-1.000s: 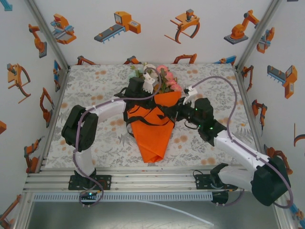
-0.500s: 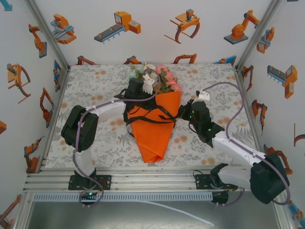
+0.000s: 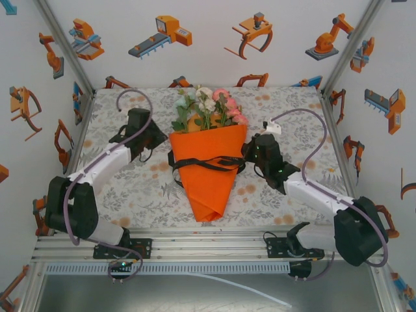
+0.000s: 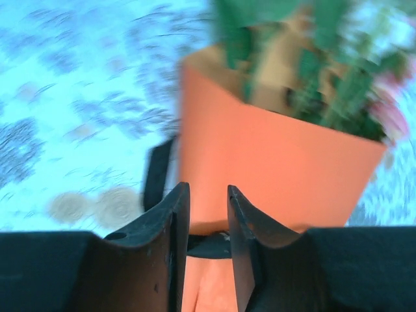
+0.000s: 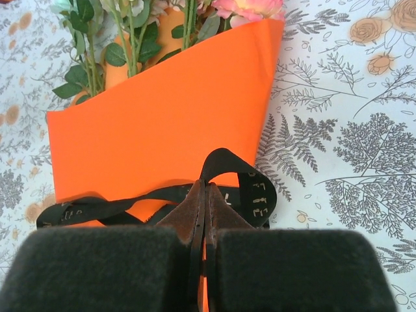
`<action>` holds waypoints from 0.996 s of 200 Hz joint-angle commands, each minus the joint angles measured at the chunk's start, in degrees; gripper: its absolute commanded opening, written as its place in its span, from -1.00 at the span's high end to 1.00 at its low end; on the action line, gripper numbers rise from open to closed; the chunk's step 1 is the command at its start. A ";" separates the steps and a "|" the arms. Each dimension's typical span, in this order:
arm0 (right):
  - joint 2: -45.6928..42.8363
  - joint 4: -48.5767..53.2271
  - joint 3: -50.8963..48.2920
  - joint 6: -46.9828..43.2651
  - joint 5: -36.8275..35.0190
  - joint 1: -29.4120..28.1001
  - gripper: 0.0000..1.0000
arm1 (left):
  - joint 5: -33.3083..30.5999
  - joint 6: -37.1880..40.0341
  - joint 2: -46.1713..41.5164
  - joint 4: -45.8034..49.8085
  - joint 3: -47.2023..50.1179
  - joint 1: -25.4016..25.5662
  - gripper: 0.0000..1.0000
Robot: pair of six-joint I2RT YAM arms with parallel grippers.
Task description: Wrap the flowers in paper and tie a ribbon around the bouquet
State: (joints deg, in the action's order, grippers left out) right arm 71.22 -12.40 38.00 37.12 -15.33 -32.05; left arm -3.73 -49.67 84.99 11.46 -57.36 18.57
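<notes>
Bouquet [image 3: 207, 182]: ribbon [image 3: 208, 160] across it is pinched by right end effector [image 5: 205, 184], seemingly for tightening. Left end effector [image 4: 208, 190], left of bouquet, is parted, empty

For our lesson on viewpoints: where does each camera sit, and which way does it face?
Top external: high behind the bases, looking down over the table; left arm and right arm flank the bouquet.
Left wrist: on the left arm, facing the bouquet's wide end; left pincer open, in the foreground.
Right wrist: on the right arm, facing the bouquet; right pincer shut on the ribbon.
Shared: both wrist views show the bouquet and ribbon.
</notes>
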 commanded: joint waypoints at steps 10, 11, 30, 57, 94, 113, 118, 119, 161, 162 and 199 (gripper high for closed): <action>1.44 0.10 2.96 0.56 2.01 0.15 0.97 | 8.82 -19.54 4.21 13.03 2.79 -2.26 0.38; 1.41 0.10 2.96 0.57 2.03 0.15 0.97 | 8.95 -19.74 4.30 12.91 2.87 -2.29 0.38; 1.36 0.10 2.97 0.58 2.57 0.18 0.96 | 12.06 -23.21 5.67 9.22 4.50 -2.23 0.36; 0.76 0.79 2.79 0.15 2.66 0.15 0.95 | 12.88 -25.60 7.75 8.14 4.85 -1.91 0.27; -0.35 1.42 2.02 0.18 1.96 0.15 0.95 | 14.31 -27.37 10.79 6.14 5.55 -1.71 0.24; -0.47 1.49 1.98 0.15 1.89 0.19 0.95 | 15.43 -27.68 12.51 5.25 5.16 -1.43 0.21; -0.50 1.59 2.06 0.14 2.01 0.22 0.95 | 15.60 -27.89 12.73 4.97 5.16 -1.35 0.21; -0.48 1.63 2.07 0.14 1.99 0.18 0.95 | 15.69 -27.91 12.78 4.93 5.16 -1.30 0.21; -1.30 3.43 3.68 -0.78 0.96 0.15 0.93 | 15.52 -27.95 12.62 3.72 5.63 -1.98 0.73; -1.37 3.57 3.80 -0.98 0.81 0.15 0.94 | 15.38 -27.81 12.60 3.73 5.62 -2.06 0.76; -2.88 7.47 9.71 -10.62 -7.31 2.37 0.91 | 9.20 -20.36 6.65 8.53 3.59 -5.78 1.00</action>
State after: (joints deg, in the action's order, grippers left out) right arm 70.76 -6.22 42.81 33.32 -16.25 -31.68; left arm 10.26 -74.83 96.20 15.90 -52.27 15.35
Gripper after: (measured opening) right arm 0.042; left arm 0.008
